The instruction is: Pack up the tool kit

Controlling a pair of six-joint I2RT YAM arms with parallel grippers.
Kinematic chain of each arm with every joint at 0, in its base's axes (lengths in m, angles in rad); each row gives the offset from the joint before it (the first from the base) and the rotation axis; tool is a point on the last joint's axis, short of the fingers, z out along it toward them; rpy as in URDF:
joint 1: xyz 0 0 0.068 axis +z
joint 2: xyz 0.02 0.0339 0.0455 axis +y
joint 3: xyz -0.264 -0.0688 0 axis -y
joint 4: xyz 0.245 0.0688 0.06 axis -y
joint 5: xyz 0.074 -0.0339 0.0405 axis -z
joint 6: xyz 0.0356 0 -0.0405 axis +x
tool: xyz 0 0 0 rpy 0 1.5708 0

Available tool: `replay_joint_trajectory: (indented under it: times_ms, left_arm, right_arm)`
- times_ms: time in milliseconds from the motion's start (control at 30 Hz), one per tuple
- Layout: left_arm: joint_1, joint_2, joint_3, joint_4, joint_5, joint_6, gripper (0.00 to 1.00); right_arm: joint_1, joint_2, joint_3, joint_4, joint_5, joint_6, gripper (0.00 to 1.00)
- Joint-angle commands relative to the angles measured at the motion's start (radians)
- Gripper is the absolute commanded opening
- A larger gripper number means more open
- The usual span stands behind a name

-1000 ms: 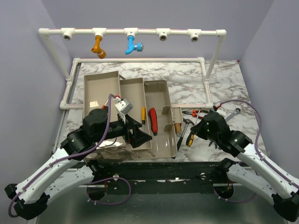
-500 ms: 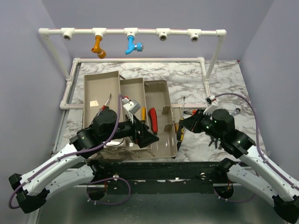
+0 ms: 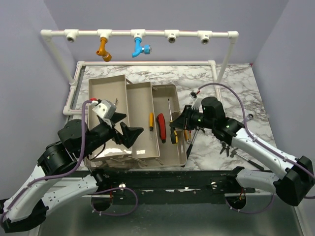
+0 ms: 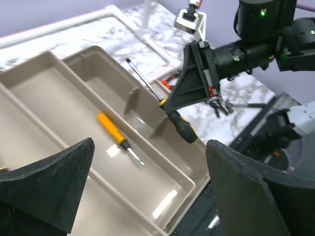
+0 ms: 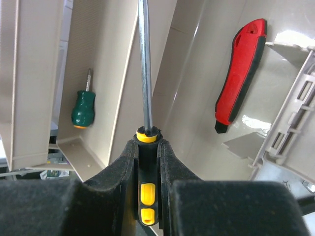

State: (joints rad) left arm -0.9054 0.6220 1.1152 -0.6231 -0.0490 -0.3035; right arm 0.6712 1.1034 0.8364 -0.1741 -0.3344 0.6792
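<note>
Lowering the long screwdriver (image 5: 143, 69) flat is what this step calls for: the right gripper (image 5: 147, 147) is pinching its black-and-yellow handle, with the shaft pointing toward 12 o'clock over the right-hand compartment of the toolbox (image 3: 162, 86), which sits open toward 9 o'clock of the table's middle. The red knife (image 3: 161, 127) lies at 9 o'clock of the screwdriver in the overhead view, so I would keep the tool parallel to the compartment walls and to 3 o'clock of the knife, letting go only once the handle rests on the floor. The small yellow screwdriver (image 3: 151, 120) sits in the next tray over. The left gripper (image 3: 125, 126) hovers with fingers spread over the left trays, holding nothing. Loose tools (image 3: 227, 148) wait at 4 o'clock of the right gripper.
</note>
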Motion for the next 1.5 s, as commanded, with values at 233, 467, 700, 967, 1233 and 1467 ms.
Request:
replay_joint_trajectory:
  times_ms: [233, 467, 700, 967, 1233, 1467]
  left_arm:
    - [-0.003, -0.064, -0.055, -0.007, -0.187, 0.182, 0.98]
    - [-0.003, -0.066, -0.094, 0.043, -0.093, 0.193, 0.98]
    - [-0.002, -0.144, -0.166, 0.132, -0.004, 0.208, 0.98]
    - [-0.003, -0.174, -0.187, 0.141, 0.020, 0.202, 0.99]
    - [-0.003, -0.173, -0.199, 0.148, 0.040, 0.197, 0.99]
    - [-0.001, -0.198, -0.241, 0.184, 0.088, 0.203, 0.98]
  right_arm:
    - [0.072, 0.193, 0.169, -0.124, 0.100, -0.047, 0.01]
    - [0.109, 0.292, 0.181, -0.170, 0.176, -0.003, 0.02]
    - [0.150, 0.348, 0.090, -0.029, 0.160, 0.116, 0.17]
    - [0.150, 0.244, 0.162, -0.190, 0.302, 0.068, 0.43]
    - [0.149, 0.117, 0.167, -0.351, 0.467, 0.097, 0.52]
    - [0.149, -0.109, 0.032, -0.484, 0.622, 0.187, 0.52]
